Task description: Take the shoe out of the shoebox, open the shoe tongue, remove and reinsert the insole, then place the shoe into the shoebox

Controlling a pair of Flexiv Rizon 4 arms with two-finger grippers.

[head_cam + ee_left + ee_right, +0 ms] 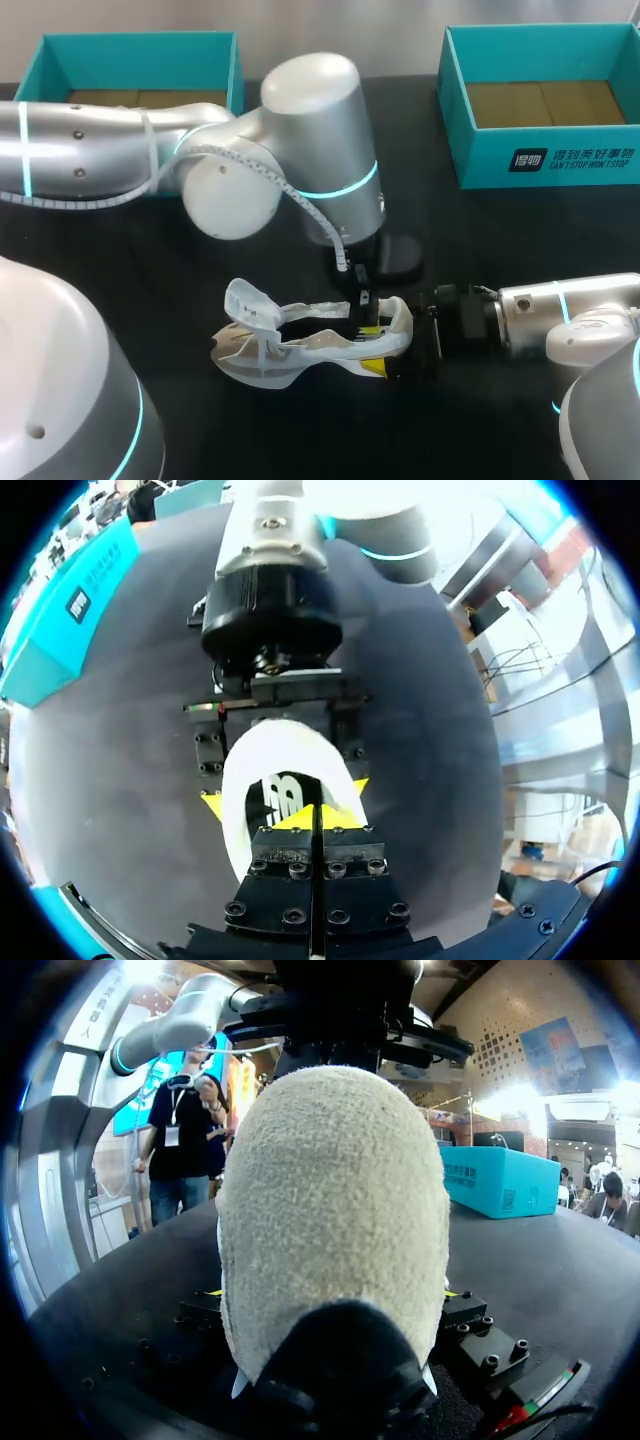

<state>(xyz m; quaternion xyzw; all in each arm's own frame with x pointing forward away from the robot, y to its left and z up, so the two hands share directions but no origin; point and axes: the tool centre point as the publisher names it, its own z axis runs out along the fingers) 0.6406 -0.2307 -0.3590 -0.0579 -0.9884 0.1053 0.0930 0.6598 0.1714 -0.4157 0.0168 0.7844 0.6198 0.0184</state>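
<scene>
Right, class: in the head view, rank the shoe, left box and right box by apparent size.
1. Right box: largest.
2. Left box and shoe: about alike, and the left arm hides part of the left box, so unranked.

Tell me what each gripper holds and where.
Right gripper clamps the shoe by its heel sides. Left gripper shut inside the heel opening; on what, unclear.
</scene>
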